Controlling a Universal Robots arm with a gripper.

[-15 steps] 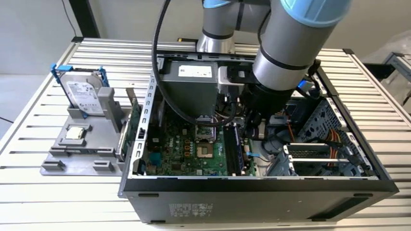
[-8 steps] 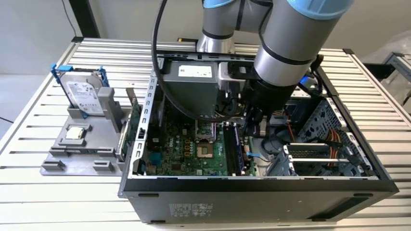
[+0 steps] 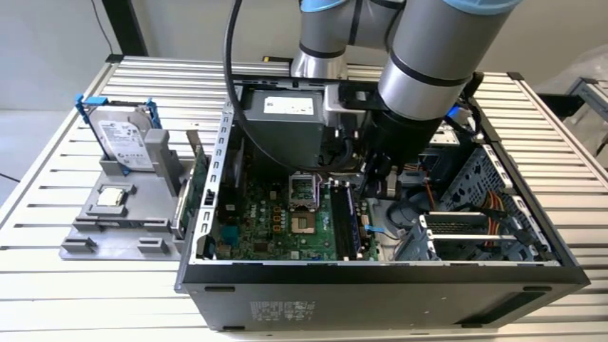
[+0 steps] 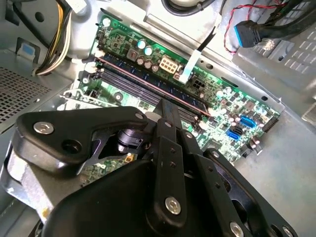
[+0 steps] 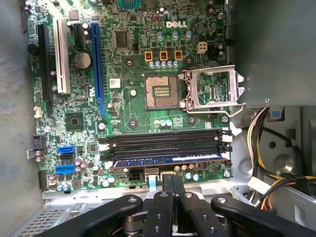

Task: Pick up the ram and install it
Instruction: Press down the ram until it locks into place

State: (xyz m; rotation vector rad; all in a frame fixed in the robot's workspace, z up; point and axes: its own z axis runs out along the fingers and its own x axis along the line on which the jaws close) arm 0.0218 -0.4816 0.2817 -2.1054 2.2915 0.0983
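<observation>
ram [image 5: 165, 160] seated in motherboard [image 5: 133, 111] slot, tool [image 5: 173, 190] just beside, fingers together

Gripper [image 4: 165, 111]: black, fingers pressed together with no gap, tips just above the memory slots. Circuit board [image 4: 222, 98]: green, lying inside a grey metal case [image 4: 291, 168]. Memory slots [image 4: 143, 81]: long dark parallel rows; the ram [image 4: 190, 102] sits in one, its thin edge showing. Blue plug [image 4: 247, 33]: on red and black wires. Yellow and black wires [image 4: 61, 37]: bundled at the case wall.
</observation>
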